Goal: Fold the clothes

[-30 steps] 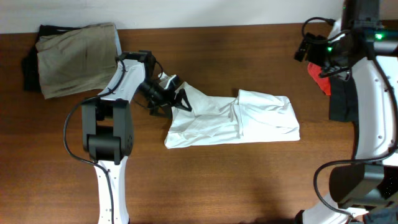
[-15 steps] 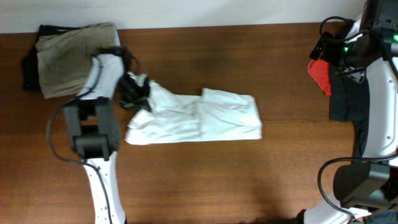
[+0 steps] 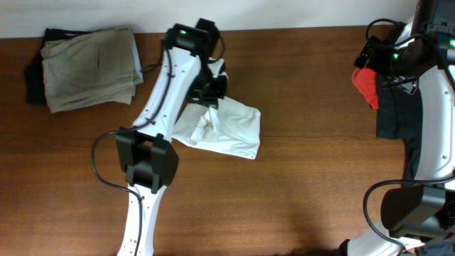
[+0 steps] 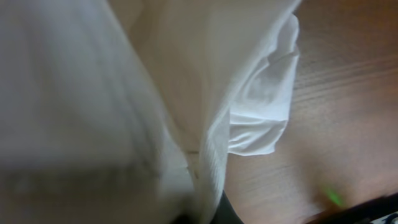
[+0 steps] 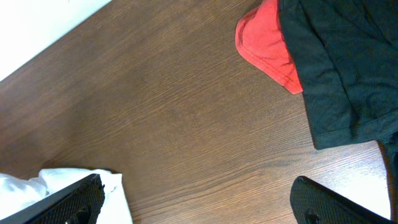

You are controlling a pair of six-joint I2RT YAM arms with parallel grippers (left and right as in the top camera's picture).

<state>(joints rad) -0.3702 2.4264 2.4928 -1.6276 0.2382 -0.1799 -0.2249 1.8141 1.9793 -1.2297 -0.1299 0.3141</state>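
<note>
1. Nearest the arm bases, the table (image 3: 298,192) is bare brown wood with fine grain
2. Mid-table lies the white T-shirt (image 3: 231,128), thin wrinkled cloth bunched into a lopsided wedge, with its upper-left edge raised
3. The left gripper (image 3: 211,89) has its fingers pinched together on that raised edge; soft, blurred white folds fill its wrist view
4. At the right, a matte black garment (image 3: 391,110) lies draped, with a rounded red garment (image 3: 365,87) touching its left edge; the right gripper (image 5: 199,208) hangs above the wood with its fingers wide apart, holding nothing
5. In the far left corner, a folded khaki garment (image 3: 89,67) makes a neat rectangle
</note>
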